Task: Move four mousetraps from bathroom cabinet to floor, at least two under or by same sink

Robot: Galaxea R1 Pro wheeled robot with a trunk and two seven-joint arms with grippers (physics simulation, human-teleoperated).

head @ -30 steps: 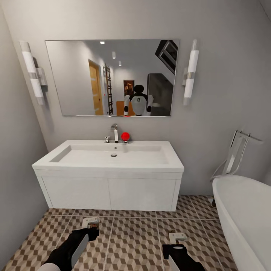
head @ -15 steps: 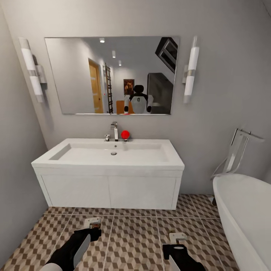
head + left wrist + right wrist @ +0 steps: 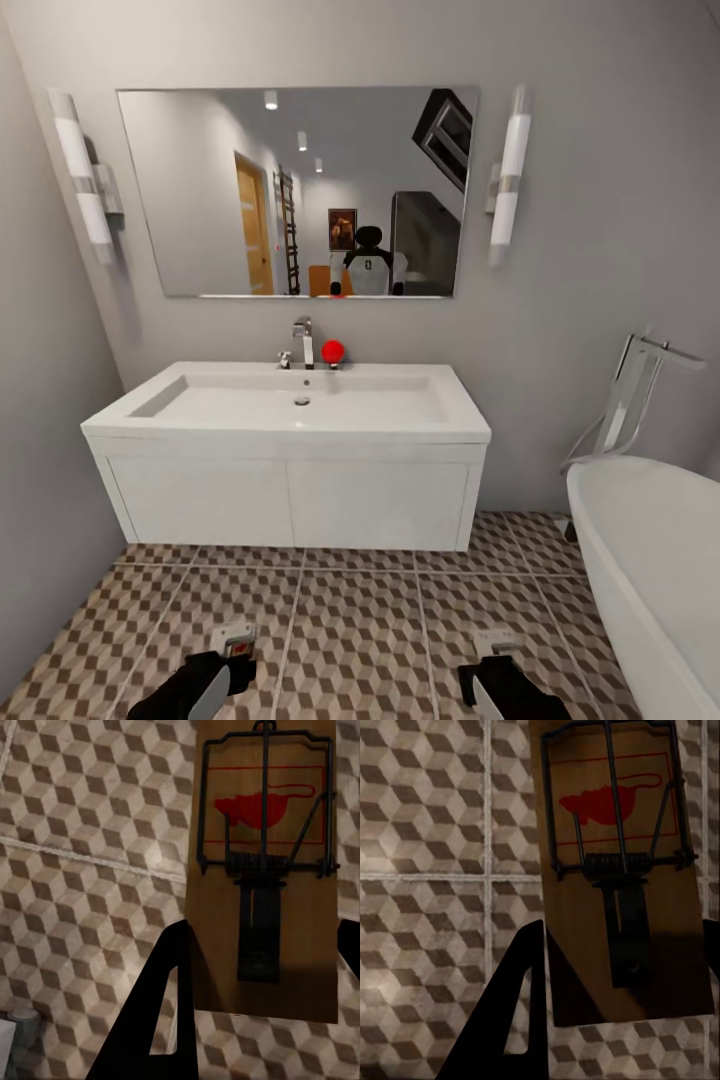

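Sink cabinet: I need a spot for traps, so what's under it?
Under the white sink cabinet only a strip of patterned floor tiles shows along its front edge. Further back is hidden by the cabinet's own front.

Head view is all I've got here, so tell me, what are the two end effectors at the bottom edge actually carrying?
Observer: The left end effector holds a mousetrap, a tan board with dark wire and a red mouse print.
Operator: And the other one?
Observer: The right end effector holds a second mousetrap of the same kind, gripped at the end away from the red print.
Operator: What lies below them?
Observer: In both wrist views the traps hang over the cube-patterned bathroom floor, with pale grout lines crossing beneath.
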